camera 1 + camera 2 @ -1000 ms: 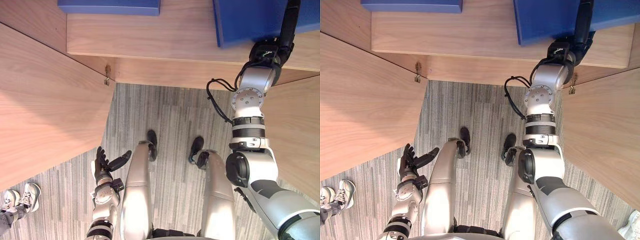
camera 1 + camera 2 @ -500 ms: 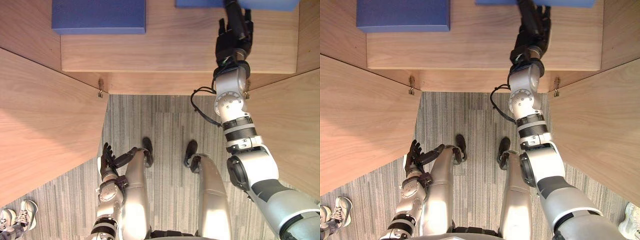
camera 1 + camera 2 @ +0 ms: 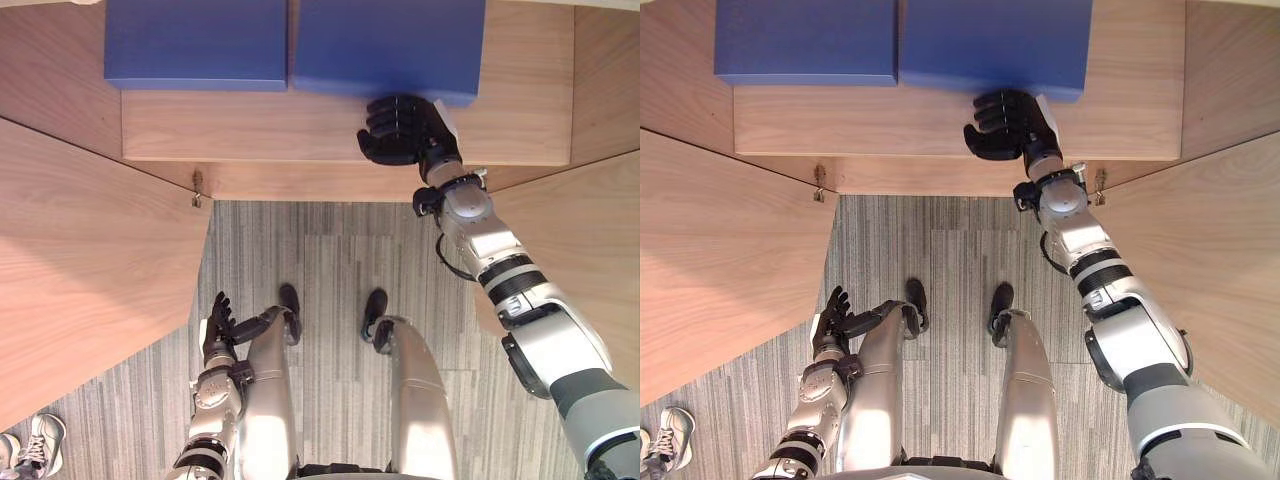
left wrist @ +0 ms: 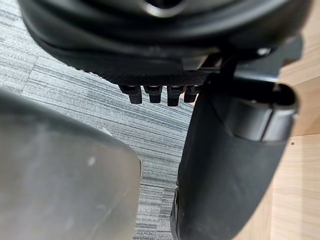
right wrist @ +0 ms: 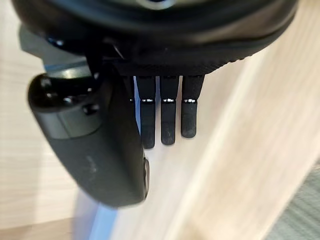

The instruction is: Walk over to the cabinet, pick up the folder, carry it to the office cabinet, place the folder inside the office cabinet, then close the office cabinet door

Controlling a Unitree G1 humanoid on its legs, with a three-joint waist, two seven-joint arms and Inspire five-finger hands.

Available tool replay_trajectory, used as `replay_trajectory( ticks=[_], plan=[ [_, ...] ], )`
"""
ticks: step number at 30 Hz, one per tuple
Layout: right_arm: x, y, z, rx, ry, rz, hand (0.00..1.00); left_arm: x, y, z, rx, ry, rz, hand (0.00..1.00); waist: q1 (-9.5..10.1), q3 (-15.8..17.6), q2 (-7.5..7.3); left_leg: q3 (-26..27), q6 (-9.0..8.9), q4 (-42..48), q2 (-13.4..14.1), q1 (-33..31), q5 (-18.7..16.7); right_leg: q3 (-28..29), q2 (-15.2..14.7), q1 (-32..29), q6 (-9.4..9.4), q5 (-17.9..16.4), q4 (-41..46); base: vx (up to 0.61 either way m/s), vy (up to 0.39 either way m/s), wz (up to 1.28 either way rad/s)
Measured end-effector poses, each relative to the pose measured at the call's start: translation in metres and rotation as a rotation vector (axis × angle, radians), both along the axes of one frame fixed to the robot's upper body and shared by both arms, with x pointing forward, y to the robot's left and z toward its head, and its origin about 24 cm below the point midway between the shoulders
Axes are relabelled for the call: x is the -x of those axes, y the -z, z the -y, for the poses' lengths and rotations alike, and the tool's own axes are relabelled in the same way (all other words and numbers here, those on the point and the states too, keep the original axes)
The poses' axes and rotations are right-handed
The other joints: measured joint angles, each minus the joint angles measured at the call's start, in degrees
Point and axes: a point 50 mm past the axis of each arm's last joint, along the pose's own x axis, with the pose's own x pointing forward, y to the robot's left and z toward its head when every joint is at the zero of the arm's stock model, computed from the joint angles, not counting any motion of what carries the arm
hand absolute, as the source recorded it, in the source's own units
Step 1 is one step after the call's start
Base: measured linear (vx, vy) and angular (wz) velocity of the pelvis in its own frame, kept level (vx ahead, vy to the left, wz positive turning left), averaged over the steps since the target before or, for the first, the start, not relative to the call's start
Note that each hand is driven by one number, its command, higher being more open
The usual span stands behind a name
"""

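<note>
Two blue folders lie side by side on the wooden shelf of the office cabinet: the left folder and the right folder. My right hand is over the shelf just in front of the right folder's near edge. Its fingers are straight in the right wrist view and hold nothing, with a blue strip of the right folder past them. My left hand hangs open low by my left side, over the carpet.
The cabinet's left door and right door both stand open, flanking me. Grey striped carpet lies between them. A person's shoes show at the lower left corner.
My right hand has drawn back from deep over the right folder to the shelf in front of it. The folder now lies beside the left one. The camera view has also shifted.
</note>
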Motion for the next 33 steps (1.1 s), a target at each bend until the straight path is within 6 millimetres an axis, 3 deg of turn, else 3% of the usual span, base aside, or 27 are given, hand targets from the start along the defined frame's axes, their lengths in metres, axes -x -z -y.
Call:
replay_trajectory(
  ticks=[7,10,13,16,21,26,28,31,33],
  plan=[
    [-0.001,0.001,-0.014,-0.062,0.021,0.010,0.00,-0.002,0.000,0.001,0.015,0.008,-0.001,1.00,0.20,-0.1,0.04,0.2,-0.25,-1.2,-0.3,-0.2,0.4,-0.1,-0.1,-0.6,0.00,0.0,-0.6,0.00,-0.044,0.01],
    [-0.004,-0.013,-0.027,-0.113,0.041,0.051,0.00,-0.003,-0.001,0.000,0.014,0.002,0.007,1.00,0.12,-0.4,0.08,0.2,-0.37,-1.4,-0.2,-1.8,0.6,-0.2,-0.2,-2.3,-0.06,0.0,-0.5,0.00,-0.049,-0.01],
    [-0.011,-0.040,-0.037,-0.125,0.110,0.121,0.00,-0.006,-0.005,-0.002,0.006,-0.022,0.024,1.00,0.33,-0.4,0.13,0.0,-0.43,-1.9,-0.6,-3.6,1.4,-0.5,-0.5,-4.3,-0.26,0.2,-0.2,-0.01,-0.045,0.06],
    [-0.013,-0.058,-0.038,-0.089,0.162,0.175,0.00,-0.011,-0.009,-0.001,0.003,-0.037,0.038,1.00,0.53,-0.4,0.13,-0.5,-0.44,-2.7,-1.4,-5.1,2.4,-1.0,-1.2,-5.6,-0.37,0.2,0.1,-0.01,-0.040,0.18],
    [-0.013,-0.068,-0.039,-0.082,0.198,0.203,0.00,-0.015,-0.015,0.000,0.008,-0.062,0.067,1.00,0.40,-0.4,0.14,-0.8,-0.37,-2.9,-2.0,-6.6,3.2,-1.3,-1.8,-7.0,-0.57,0.7,0.3,-0.05,-0.024,0.08],
    [-0.013,-0.074,-0.027,-0.180,0.229,0.195,0.00,-0.018,-0.022,0.003,0.036,-0.086,0.108,1.00,0.49,-0.4,0.20,-1.8,-0.40,-2.3,-2.1,-7.9,4.0,-2.3,-2.1,-7.8,-0.84,0.9,1.1,-0.06,-0.034,0.09],
    [-0.010,-0.073,-0.021,-0.239,0.229,0.202,0.00,-0.019,-0.023,0.003,0.038,-0.086,0.113,1.00,0.52,-0.4,0.21,-1.8,-0.39,-1.8,-2.1,-8.0,4.0,-2.3,-2.1,-7.8,-0.93,0.8,1.7,-0.02,-0.013,0.01],
    [0.021,-0.079,-0.002,-0.379,0.185,0.353,0.00,-0.020,-0.025,0.006,0.046,-0.080,0.125,1.00,0.44,-0.4,0.22,-1.8,-0.09,-0.4,-1.8,-7.3,3.7,-2.3,-2.0,-6.9,-1.02,0.7,2.5,0.00,0.000,0.00],
    [0.040,-0.066,0.005,-0.408,0.160,0.407,0.00,-0.018,-0.022,0.007,0.051,-0.074,0.106,1.00,0.03,-0.3,0.22,-1.6,0.15,-0.1,-1.6,-4.6,2.9,-2.3,-2.0,-4.0,-1.05,0.1,2.7,0.00,0.000,0.00]
  ],
)
